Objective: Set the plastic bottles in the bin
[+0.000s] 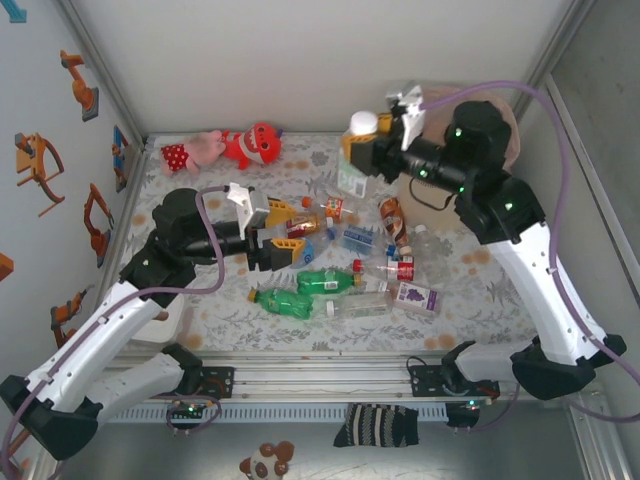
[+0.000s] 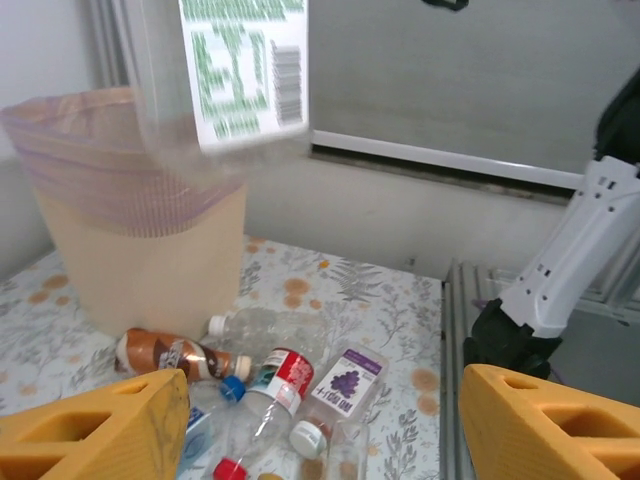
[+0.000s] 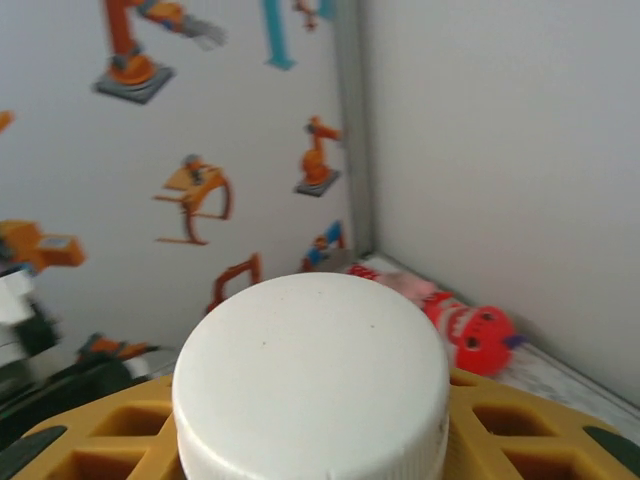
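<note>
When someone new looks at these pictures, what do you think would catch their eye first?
The right tool holds a white-capped bottle up in the air near the pink-rimmed bin at the far right of the table. A heap of plastic bottles lies scattered mid-table, with the left tool open just to its left. A red plush toy lies at the far left.
</note>
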